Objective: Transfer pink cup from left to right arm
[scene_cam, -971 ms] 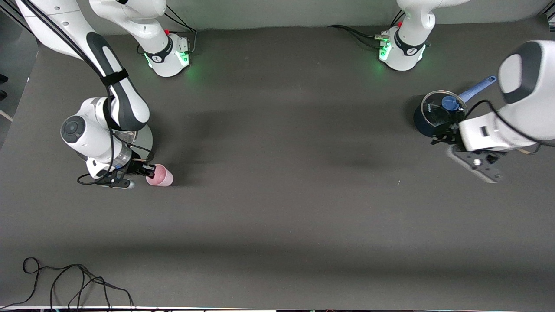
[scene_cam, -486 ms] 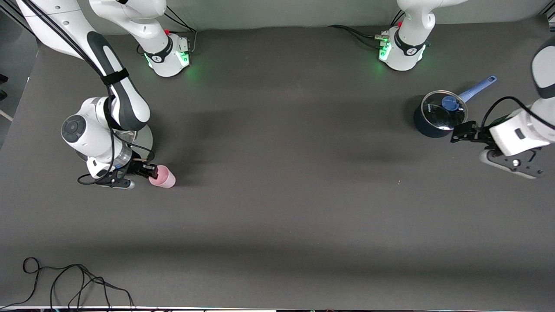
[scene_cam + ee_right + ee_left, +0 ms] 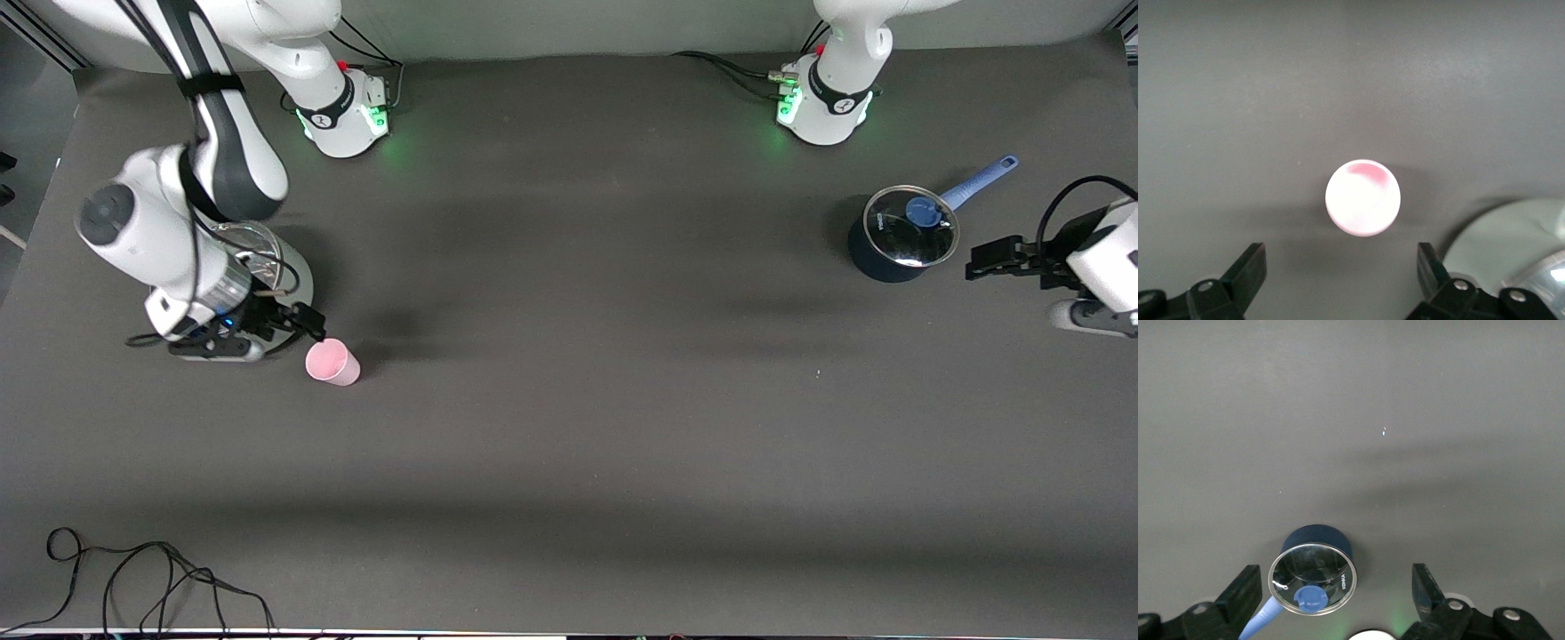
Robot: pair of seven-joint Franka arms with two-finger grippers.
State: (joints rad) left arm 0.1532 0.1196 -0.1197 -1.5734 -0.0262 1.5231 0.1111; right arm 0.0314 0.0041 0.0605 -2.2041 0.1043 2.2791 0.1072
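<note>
The pink cup (image 3: 332, 363) stands upright on the table toward the right arm's end, free of both grippers. My right gripper (image 3: 289, 322) is open and empty, just above the cup and a little toward the robots' bases. In the right wrist view the cup (image 3: 1363, 197) shows from above, clear of the spread fingertips (image 3: 1248, 267) of my right gripper (image 3: 1338, 270). My left gripper (image 3: 991, 260) is open and empty at the left arm's end of the table, beside the blue pot. In the left wrist view it (image 3: 1335, 593) is spread wide with nothing between the fingers.
A dark blue pot (image 3: 898, 236) with a glass lid and a blue handle stands near the left gripper and shows in the left wrist view (image 3: 1313, 577). A white dish with clear glass on top sits under the right wrist. A black cable (image 3: 133, 578) lies at the front corner.
My right gripper has opened, let go of the pink cup and pulled up and back; the cup now stands alone. My left arm has drawn back toward its end of the table.
</note>
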